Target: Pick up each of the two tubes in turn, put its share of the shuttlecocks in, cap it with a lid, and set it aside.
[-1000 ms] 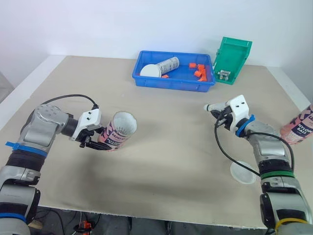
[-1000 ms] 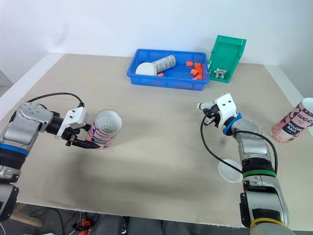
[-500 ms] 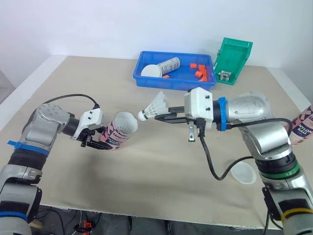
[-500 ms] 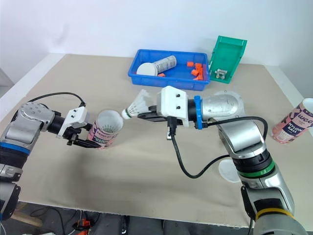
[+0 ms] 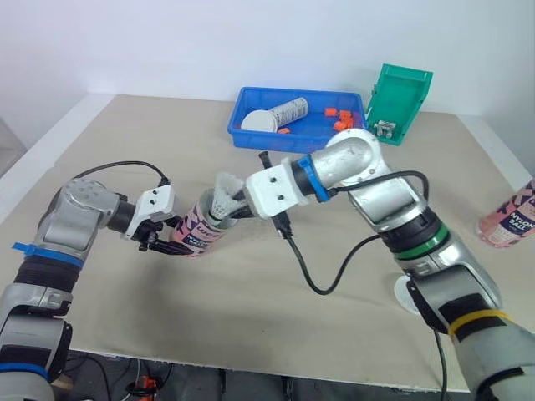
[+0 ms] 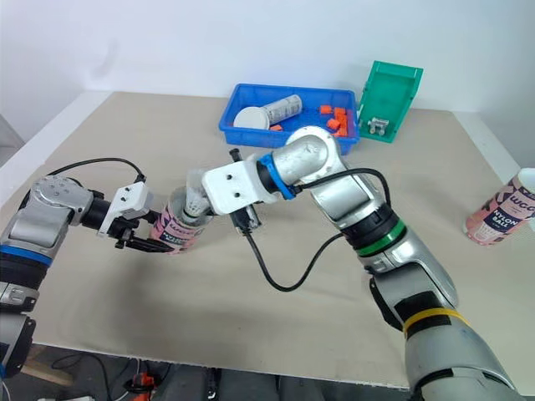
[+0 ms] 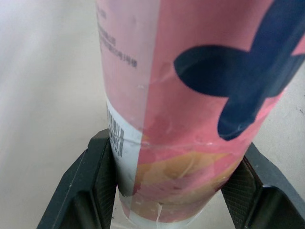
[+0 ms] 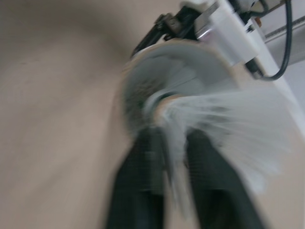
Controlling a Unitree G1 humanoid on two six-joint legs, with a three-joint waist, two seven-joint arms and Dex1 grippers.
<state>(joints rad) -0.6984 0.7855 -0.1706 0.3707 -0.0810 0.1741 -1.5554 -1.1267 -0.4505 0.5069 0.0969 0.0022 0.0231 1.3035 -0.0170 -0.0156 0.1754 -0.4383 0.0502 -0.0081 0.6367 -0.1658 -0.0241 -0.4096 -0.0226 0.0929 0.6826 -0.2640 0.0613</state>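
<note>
My left gripper is shut on the lower end of a pink printed tube, which tilts with its open mouth toward the right. In the left wrist view both fingers press the tube. My right gripper reaches across and is opening around a white shuttlecock, whose cork end sits in the tube's mouth. The right wrist view shows the shuttlecock between my fingers at the tube mouth. A second pink tube stands at the far right.
A blue tray at the back holds a lying tube, a white lid and orange pieces. A green bin stands beside it. A clear lid lies near the front right, partly hidden by my right forearm.
My right arm swung from the right side across to the left with the shuttlecock, bringing it to the tube's mouth. The left gripper and its tube stayed put.
</note>
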